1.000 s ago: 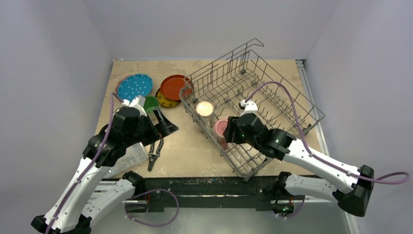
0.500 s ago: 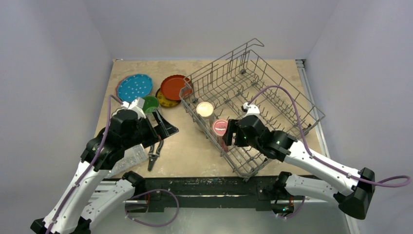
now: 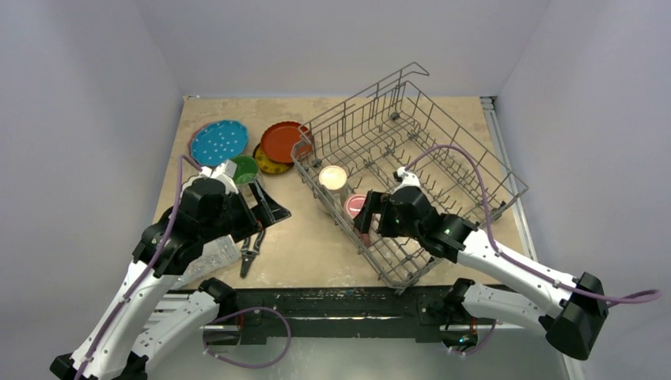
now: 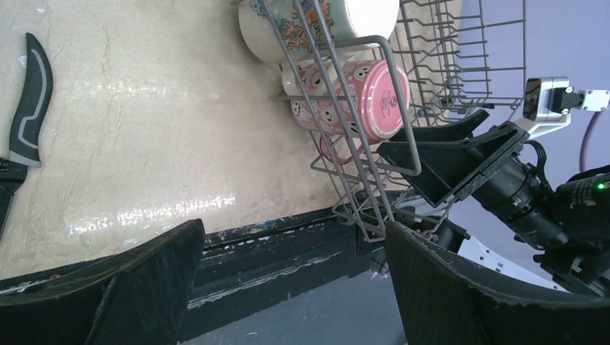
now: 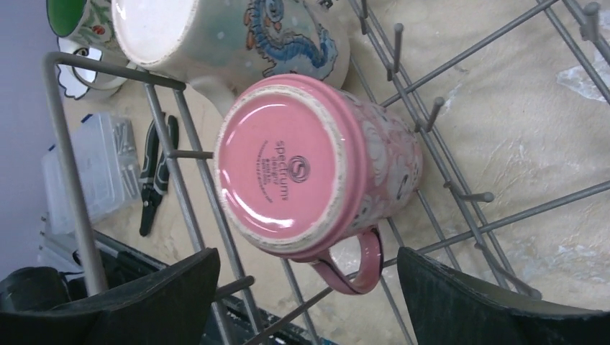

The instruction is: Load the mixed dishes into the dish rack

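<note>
Spotter: As far as the overhead view shows, you have two pieces in the dish rack [image 3: 443, 138]: a cream mug [image 3: 333, 177] and a pink mug [image 5: 309, 165], side by side in its near left corner.

Operator: Is the pink one gripped?

Spotter: I judge not. It stands upside down among the tines, base toward your right wrist camera. The right gripper [image 5: 309, 277] is spread wide with a finger on either side, and neither touches it that I can see.

Operator: What's left?

Spotter: Most of it. On the bench [image 3: 316, 237], left of the rack, you have the blue dotted plate [image 3: 218, 141], the red-orange plate [image 3: 283, 141] overlapping a yellow plate [image 3: 267, 165], and a green-lined cup [image 3: 244, 168] just beside them. The pliers [image 3: 252, 252] and the clear box [image 3: 212, 257] aren't yours to load.

Operator: And the arms?

Spotter: Your right arm reaches in over the rack's near edge, wrist angled down at the mugs. Your left arm is bent over the left of the bench, near the cup, and the left gripper [image 4: 291, 244] is spread, holding nothing.
</note>
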